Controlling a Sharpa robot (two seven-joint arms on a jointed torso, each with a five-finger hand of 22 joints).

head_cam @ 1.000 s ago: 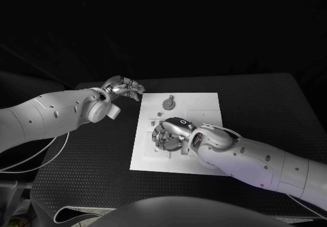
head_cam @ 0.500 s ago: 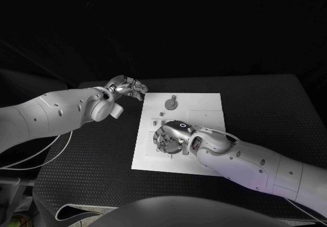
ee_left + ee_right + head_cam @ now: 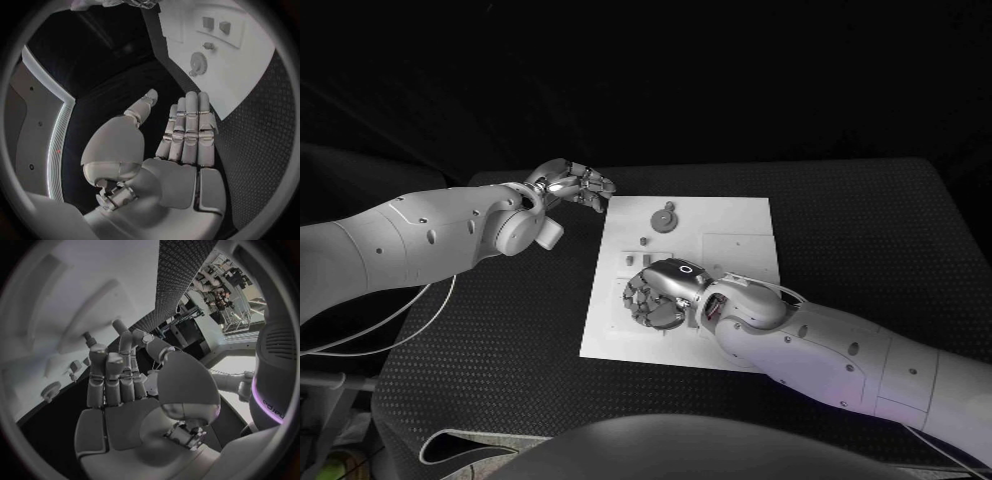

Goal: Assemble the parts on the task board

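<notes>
Right hand (image 3: 658, 292) over lower-left of task board (image 3: 733, 225), fingers curled; probably gripping a part. Left hand (image 3: 570, 184) empty, fingers together, upper left off-board. Next: open the right hand

Black table in a dark room

A black table (image 3: 848, 220) with a finely dotted, textured top fills the middle of the head view; beyond its far edge everything falls to near-black, no wall discernible. In the right wrist view a brightly lit room (image 3: 225, 285) shows past the table edge, with cluttered equipment too small to identify.
</notes>
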